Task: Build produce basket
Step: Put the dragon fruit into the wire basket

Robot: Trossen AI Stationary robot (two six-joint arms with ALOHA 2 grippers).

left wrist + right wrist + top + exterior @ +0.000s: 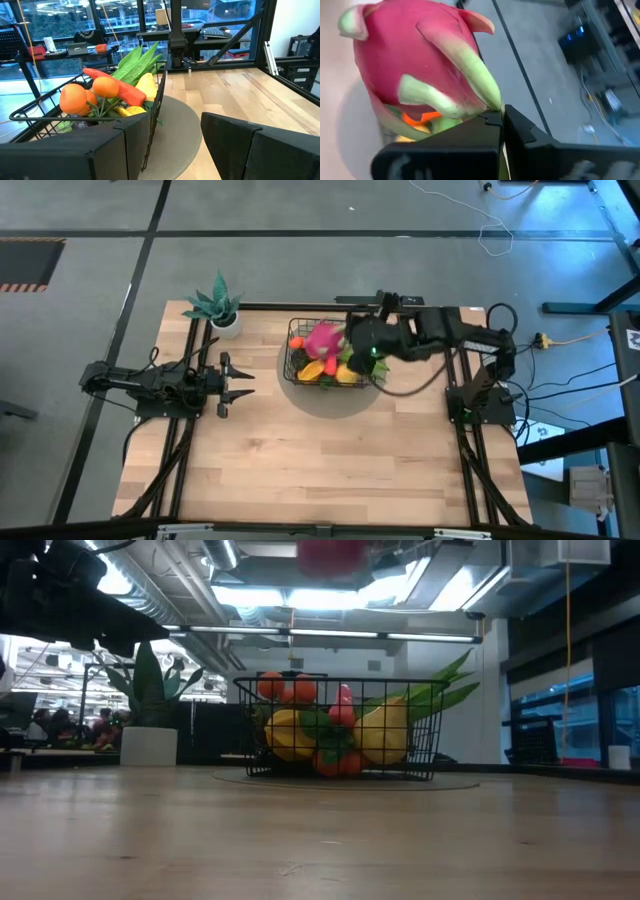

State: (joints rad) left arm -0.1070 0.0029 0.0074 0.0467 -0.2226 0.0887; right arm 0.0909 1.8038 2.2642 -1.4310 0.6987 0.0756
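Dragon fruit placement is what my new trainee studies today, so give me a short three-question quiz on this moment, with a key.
1. True or false: the pink dragon fruit lies on the bare table.
2. Which gripper is over the basket? A) the left gripper B) the right gripper
3. Fill in: the basket stands on a grey round ____.

Key:
1. False. The right gripper holds it above the basket.
2. B. The left gripper waits open, well above the table beside the basket.
3. mat.
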